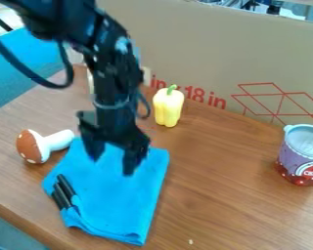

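The black gripper (111, 166) hangs over the upper part of a blue cloth (113, 200), its two fingers spread apart with nothing seen between them. The cloth lies on the wooden table, and two black marker-like sticks (63, 191) rest at its left edge. Left of the gripper, a toy mushroom (40, 146) with a brown spotted cap lies on its side, its white stem toward the cloth. A yellow toy pepper (167, 106) with a green stem stands behind and to the right of the gripper.
A purple and red can (301, 156) stands at the table's right side. Along the back rises a cardboard panel (231, 58) with red print. Something pale is partly hidden behind the arm. The wooden table's (224, 210) front left edge runs across the lower left.
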You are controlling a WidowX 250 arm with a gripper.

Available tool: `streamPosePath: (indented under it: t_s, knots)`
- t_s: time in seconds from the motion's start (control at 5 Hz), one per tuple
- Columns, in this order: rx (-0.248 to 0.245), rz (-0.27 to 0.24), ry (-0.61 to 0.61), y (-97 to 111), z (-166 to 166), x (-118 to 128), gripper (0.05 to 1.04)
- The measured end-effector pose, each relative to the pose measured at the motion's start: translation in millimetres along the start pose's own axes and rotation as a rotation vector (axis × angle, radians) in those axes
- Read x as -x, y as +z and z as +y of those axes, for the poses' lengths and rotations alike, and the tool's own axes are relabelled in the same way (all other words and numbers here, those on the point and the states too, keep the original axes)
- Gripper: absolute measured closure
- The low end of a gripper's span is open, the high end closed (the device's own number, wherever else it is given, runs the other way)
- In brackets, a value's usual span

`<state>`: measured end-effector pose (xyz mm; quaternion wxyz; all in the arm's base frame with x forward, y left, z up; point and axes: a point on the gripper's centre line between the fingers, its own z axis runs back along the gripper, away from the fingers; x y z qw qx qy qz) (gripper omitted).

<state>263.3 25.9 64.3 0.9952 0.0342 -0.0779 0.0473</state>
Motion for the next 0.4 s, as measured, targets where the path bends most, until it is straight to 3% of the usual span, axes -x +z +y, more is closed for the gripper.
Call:
streamPosePath:
  t_s: [0.2,0.4]
  knots:
    - [0.067,-0.072,-0.031,24,-8,-4,0.082]
    - [0.075,0.034,-0.105,34,-7,7,0.082]
